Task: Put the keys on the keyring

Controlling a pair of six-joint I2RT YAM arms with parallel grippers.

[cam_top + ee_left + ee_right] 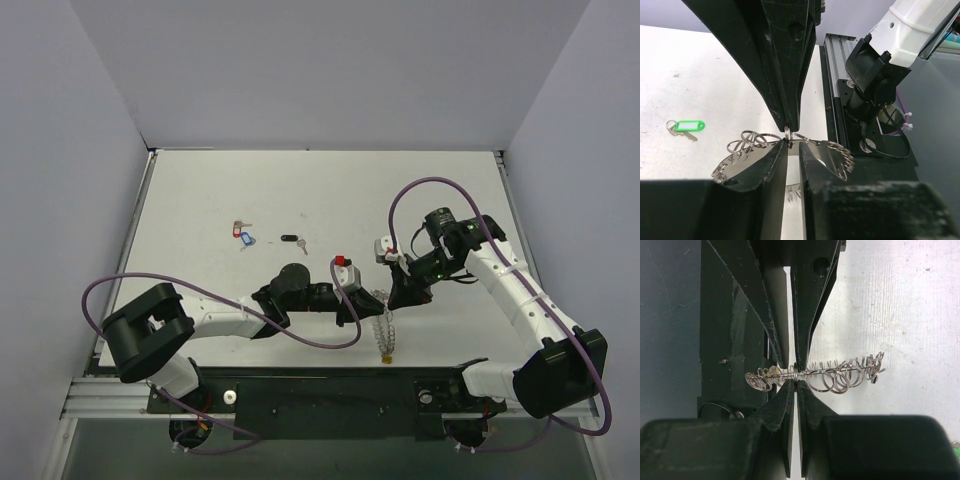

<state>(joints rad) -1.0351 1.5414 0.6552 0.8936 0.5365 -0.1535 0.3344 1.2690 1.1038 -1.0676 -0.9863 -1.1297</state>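
- The right gripper (796, 381) has its jaws pressed together on the wire of the keyring (837, 376), at the centre of the right wrist frame.
- The left gripper (793, 146) straddles the same ring, its jaws narrowly apart.
- In the top view the ring sits low centre, with its yellow tag (386, 355) nearest the bottom edge.
- A green key (687, 125) lies at mid-left of the left wrist frame.
- A red key (238, 227), a blue key (246, 239) and a black key (291, 239) rest left of centre.
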